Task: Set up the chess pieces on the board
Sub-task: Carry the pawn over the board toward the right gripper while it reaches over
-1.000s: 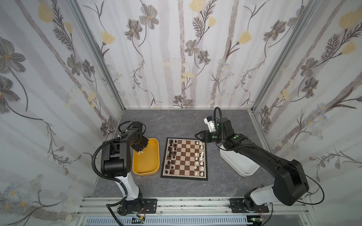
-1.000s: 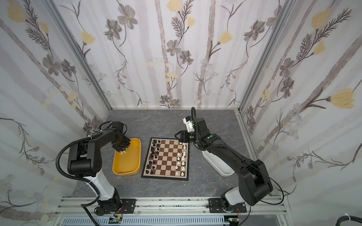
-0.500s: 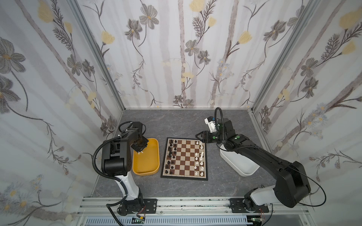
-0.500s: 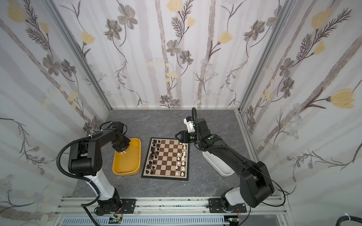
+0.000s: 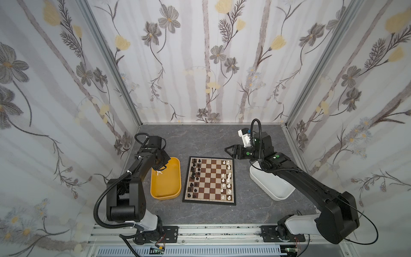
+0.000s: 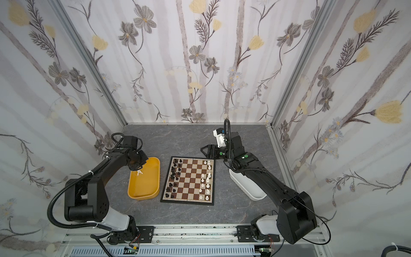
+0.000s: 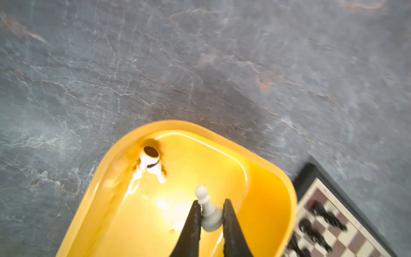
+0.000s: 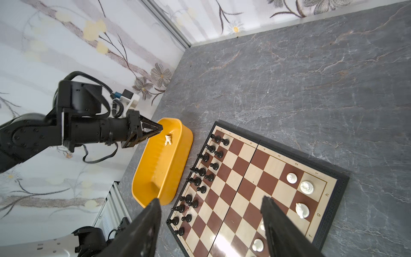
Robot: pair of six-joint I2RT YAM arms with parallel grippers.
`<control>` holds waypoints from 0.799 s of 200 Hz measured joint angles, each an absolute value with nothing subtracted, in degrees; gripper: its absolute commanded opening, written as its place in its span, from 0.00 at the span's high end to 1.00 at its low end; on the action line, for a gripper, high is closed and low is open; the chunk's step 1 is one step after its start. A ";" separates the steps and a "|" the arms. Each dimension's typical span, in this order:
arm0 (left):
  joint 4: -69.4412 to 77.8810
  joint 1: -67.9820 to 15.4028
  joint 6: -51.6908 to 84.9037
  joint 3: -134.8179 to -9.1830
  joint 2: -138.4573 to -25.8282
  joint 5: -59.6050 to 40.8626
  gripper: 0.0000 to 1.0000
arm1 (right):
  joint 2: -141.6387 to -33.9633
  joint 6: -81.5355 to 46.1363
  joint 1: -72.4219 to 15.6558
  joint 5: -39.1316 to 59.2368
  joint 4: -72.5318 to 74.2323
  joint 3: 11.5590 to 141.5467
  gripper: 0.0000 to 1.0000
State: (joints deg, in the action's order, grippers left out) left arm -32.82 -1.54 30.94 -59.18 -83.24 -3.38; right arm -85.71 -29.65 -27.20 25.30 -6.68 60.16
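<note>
Grey marbled tabletop point(image 5: 206, 138) carries everything. Bearings are from board centre, in a top view.

The board point(image 5: 210, 180) lies flat mid-table. The yellow tub point(image 5: 165, 189) sits just beside it at 9 o'clock, and the white tub point(image 5: 274, 188) is near it at 3.

Over the board's 1 o'clock corner hangs the right gripper point(image 8: 210, 199). Its jaws are spread wider than a second ago, with nothing between them. My read: it just let go of a white piece there and is free for the next fetch.

At the 12 o'clock end of the yellow tub is the left gripper point(image 7: 210, 201). Its jaws have closed in over the last second and now pinch a white pawn point(image 7: 208, 214) by its lower body. The pawn is tilted, head pointing away from the wrist. Can't tell if its base has left the tub floor yet.

The black pieces point(image 5: 194, 175) fill two files along the 9 o'clock edge, and that side looks complete. The white pieces point(image 5: 226, 181) line the 3 o'clock edge, and there looks to be a gap in the pawn file near the 12 o'clock end. So the white side is unfinished, and this grab probably feeds that gap. It means a reach across the whole board, or a handover.

Two small white pieces lie together in the tub beyond the pawn, on their sides with dark bases showing. Type unclear.
</note>
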 measured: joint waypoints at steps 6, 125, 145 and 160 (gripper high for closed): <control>-32.56 -2.74 29.43 -58.67 -80.95 -4.12 0.87 | -85.43 -29.78 -26.85 25.34 -6.63 60.29 0.18; 10.57 -33.04 -9.06 -44.69 -68.86 -21.32 0.85 | -95.37 -30.85 -33.28 23.66 -14.52 81.45 0.33; 12.97 -34.94 -13.85 -44.42 -69.93 -22.00 0.85 | -98.67 -28.10 -36.77 23.09 -20.80 85.10 0.40; 14.68 -35.48 -16.10 -43.46 -70.13 -22.76 0.85 | -99.79 -27.11 -37.98 21.76 -24.14 86.15 0.44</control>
State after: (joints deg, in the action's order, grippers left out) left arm 14.68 -35.48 -16.10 -43.46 -70.13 -22.76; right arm -99.79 -27.11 -37.98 21.76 -24.14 86.15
